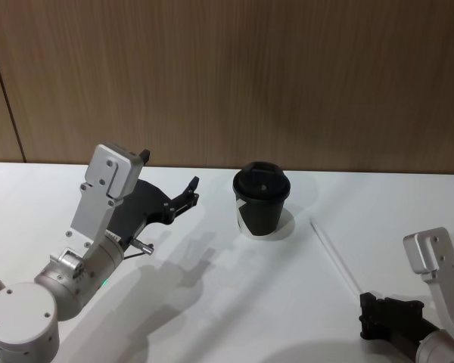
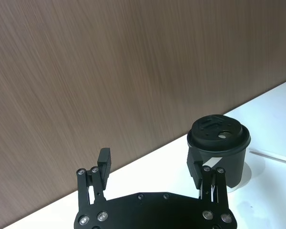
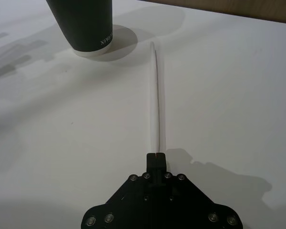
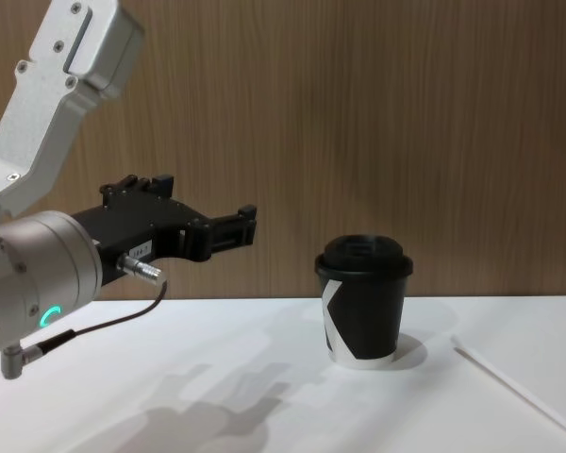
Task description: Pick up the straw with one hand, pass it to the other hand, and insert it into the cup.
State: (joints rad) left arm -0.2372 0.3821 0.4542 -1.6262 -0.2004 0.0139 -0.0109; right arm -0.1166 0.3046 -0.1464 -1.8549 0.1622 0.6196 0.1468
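The white straw [image 1: 335, 255] runs from right of the cup toward the table's front; it also shows as the straw [image 3: 155, 95] and the straw [image 4: 519, 389]. My right gripper [image 1: 366, 301] is low at the front right, and its jaws are shut on the straw's near end, as seen at the right gripper [image 3: 157, 155]. The straw's far end rests on the table. The black lidded cup [image 1: 262, 200] stands upright at mid-table, also seen as the cup [image 4: 363, 300]. My left gripper [image 1: 169, 171] hovers open and empty, left of the cup, well above the table, as the left gripper [image 2: 150, 163] also shows.
A white table [image 1: 212, 302] carries everything, and a wooden wall [image 1: 227, 76] closes it off behind. The left arm's silver links [image 4: 47, 104] rise at the left, with a black cable hanging below.
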